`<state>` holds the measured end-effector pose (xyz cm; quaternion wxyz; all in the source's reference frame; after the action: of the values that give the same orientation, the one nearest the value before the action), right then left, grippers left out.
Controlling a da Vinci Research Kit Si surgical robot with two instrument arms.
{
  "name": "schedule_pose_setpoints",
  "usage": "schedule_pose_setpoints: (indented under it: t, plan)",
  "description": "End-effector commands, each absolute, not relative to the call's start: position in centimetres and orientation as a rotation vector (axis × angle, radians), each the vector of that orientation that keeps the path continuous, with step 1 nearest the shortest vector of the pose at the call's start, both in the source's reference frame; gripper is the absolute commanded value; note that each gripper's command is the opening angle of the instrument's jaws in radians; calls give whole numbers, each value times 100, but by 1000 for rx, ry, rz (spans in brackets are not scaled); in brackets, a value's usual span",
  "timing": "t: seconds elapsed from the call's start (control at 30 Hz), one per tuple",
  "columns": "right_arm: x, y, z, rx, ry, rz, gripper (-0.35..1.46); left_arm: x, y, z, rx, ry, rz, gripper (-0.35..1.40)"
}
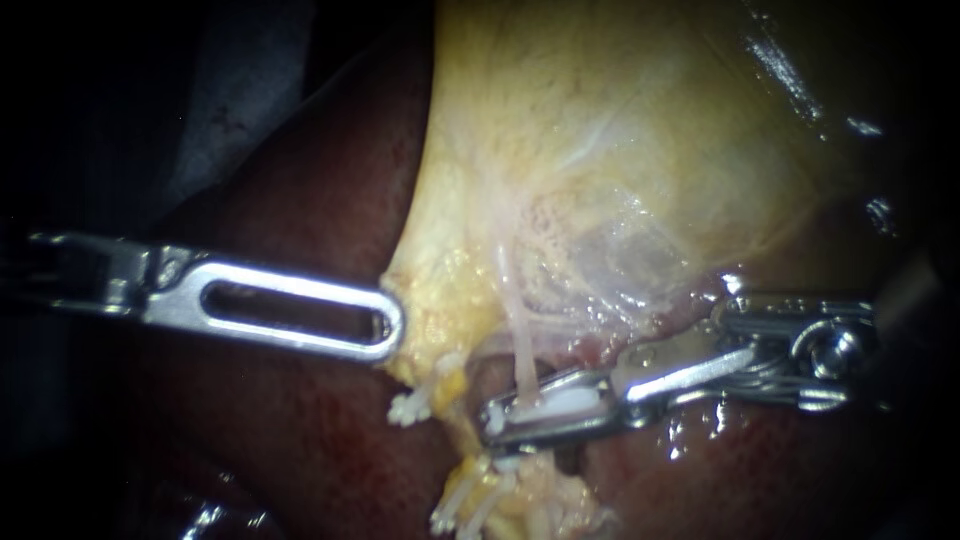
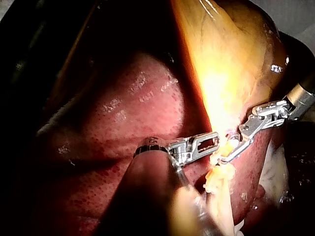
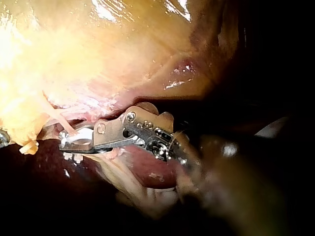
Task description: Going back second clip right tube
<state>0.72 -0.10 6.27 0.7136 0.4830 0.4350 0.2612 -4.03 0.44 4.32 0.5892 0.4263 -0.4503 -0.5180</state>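
Note:
My left instrument [image 1: 390, 335] comes in level from the left. Its slotted jaws lie shut on the yellow lower edge of the gallbladder [image 1: 600, 130]. A thin pale tube [image 1: 520, 345] runs down from the gallbladder into the jaws of my right instrument [image 1: 497, 415]. Those jaws stand a little apart, shut on a white clip [image 1: 570, 402] that sits at the tube. In the right wrist view the right instrument [image 3: 66, 141] meets the tube [image 3: 59, 118] just under the gallbladder. The left wrist view has the left instrument [image 2: 214, 140] and the right instrument [image 2: 229, 155] tip to tip at the yellow edge.
Dark red liver [image 1: 300, 440] lies under and around both instruments. White clips sit on the yellow tissue below the jaws, with another white clip [image 1: 410, 405] near the left instrument's tip. A thin see-through membrane [image 1: 620, 255] stretches above the tube.

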Motion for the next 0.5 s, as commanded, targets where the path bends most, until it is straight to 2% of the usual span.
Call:
schedule_pose_setpoints:
  t: [0.03,0.5]
  plan:
    - [72,-10,627,1070,964,579,-35,-403,44,432,992,-1048,-1206,-35]
    - [72,-11,628,1069,964,579,-35,-403,43,432,992,-1048,-1207,-35]
